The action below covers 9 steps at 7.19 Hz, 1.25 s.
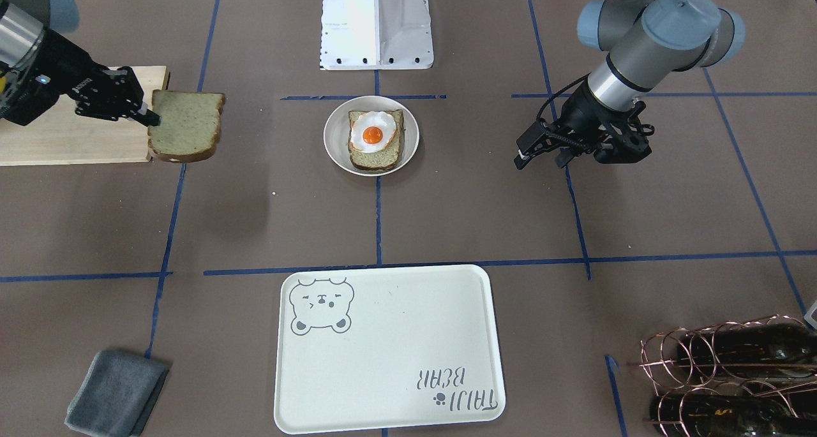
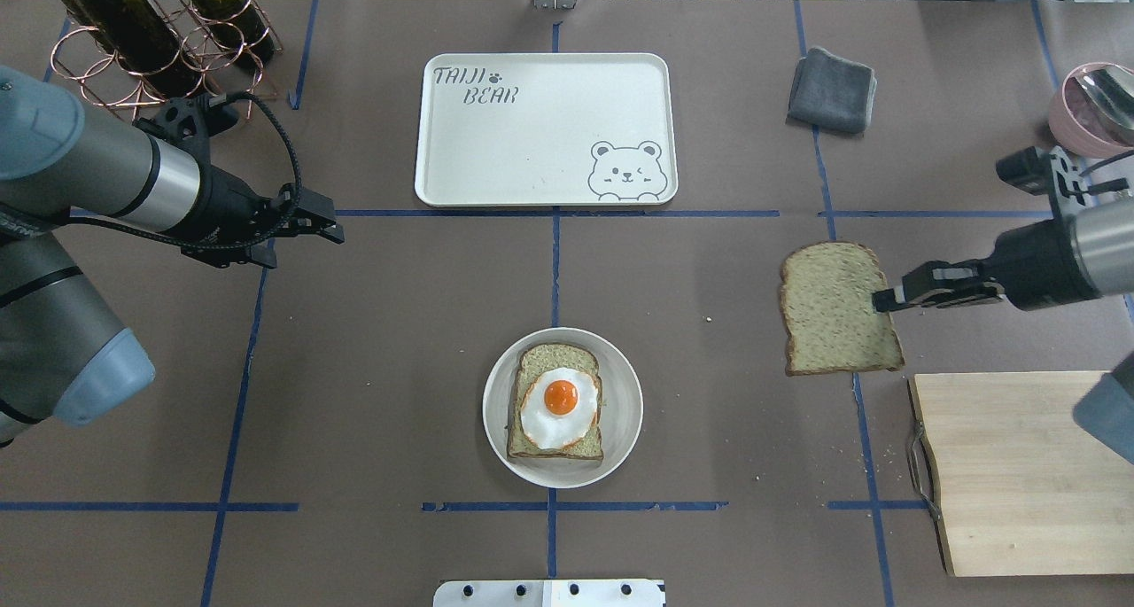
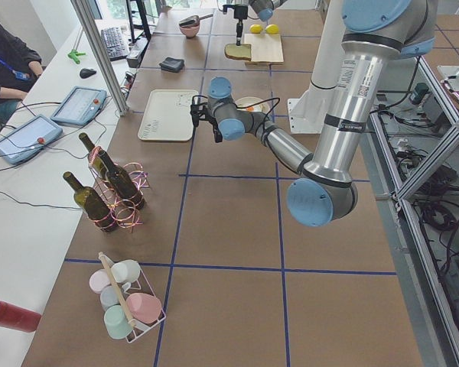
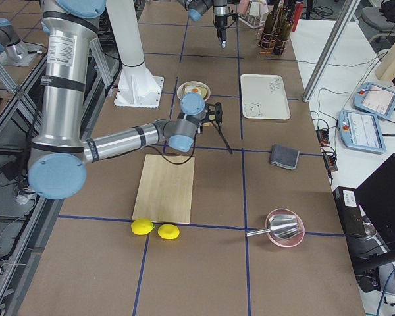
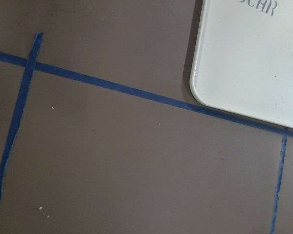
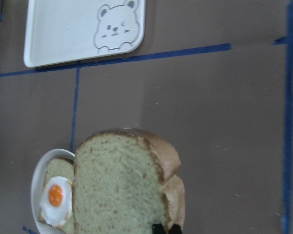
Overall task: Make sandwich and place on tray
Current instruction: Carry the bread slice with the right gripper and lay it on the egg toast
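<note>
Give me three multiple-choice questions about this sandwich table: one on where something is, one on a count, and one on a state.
1. Where is the fried egg? A. On the bear tray. B. On the cutting board. C. On the plated slice on the round white plate.
2. How many bread slices show? A. One. B. Two. C. Three.
3. What are the right arm's jaws doing? A. Shut on the loose bread slice. B. Open, empty. C. Shut on the egg.
Answers: C, the egg tops the plated slice, and the bear tray is bare; B, one is plated and one is loose; A, they pinch the loose bread slice's edge near the cutting board.
</note>
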Each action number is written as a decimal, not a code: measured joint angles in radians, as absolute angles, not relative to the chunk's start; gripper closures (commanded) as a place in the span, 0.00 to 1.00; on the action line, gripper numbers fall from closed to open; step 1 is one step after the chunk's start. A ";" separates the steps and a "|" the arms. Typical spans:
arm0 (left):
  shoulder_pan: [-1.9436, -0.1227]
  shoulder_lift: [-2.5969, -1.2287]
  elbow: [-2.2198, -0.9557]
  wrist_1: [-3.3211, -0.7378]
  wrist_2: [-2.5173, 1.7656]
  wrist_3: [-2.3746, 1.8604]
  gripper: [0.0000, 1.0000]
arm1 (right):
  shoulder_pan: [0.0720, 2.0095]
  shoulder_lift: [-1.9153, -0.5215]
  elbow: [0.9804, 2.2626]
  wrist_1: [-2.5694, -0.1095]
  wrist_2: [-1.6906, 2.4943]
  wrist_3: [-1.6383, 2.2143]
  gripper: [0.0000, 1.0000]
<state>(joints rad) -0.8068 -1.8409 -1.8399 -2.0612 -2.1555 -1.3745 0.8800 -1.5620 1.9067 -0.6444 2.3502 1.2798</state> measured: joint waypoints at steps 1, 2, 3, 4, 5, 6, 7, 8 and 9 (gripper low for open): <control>-0.807 -1.841 -1.834 -2.061 -2.156 -1.374 0.00 | 0.823 -1.452 1.892 -0.694 2.306 1.339 1.00; -0.807 -1.841 -1.831 -2.062 -2.157 -1.373 0.00 | 0.735 -1.368 1.883 -0.749 2.214 1.372 1.00; -0.807 -1.842 -1.830 -2.062 -2.158 -1.373 0.00 | 0.632 -1.295 1.865 -0.793 2.102 1.392 1.00; -0.807 -1.842 -1.829 -2.062 -2.158 -1.373 0.00 | 0.542 -1.230 1.832 -0.825 2.000 1.405 1.00; -0.807 -1.842 -1.828 -2.062 -2.158 -1.372 0.00 | 0.473 -1.188 1.795 -0.845 1.922 1.414 1.00; -0.807 -1.842 -1.826 -2.062 -2.158 -1.372 0.00 | 0.434 -1.168 1.765 -0.853 1.880 1.417 1.00; -0.807 -1.842 -1.824 -2.063 -2.158 -1.372 0.00 | 0.414 -1.160 1.742 -0.856 1.860 1.418 1.00; -0.807 -1.842 -1.823 -2.063 -2.158 -1.371 0.00 | 0.404 -1.158 1.730 -0.856 1.851 1.418 0.01; -0.806 -1.843 -1.819 -2.064 -2.158 -1.370 0.00 | 0.402 -1.157 1.724 -0.857 1.848 1.417 0.00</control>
<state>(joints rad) -0.8060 -1.8434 -1.8189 -2.0636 -2.1583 -1.3704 0.4025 -1.1565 1.7239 -0.8566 1.8482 1.4169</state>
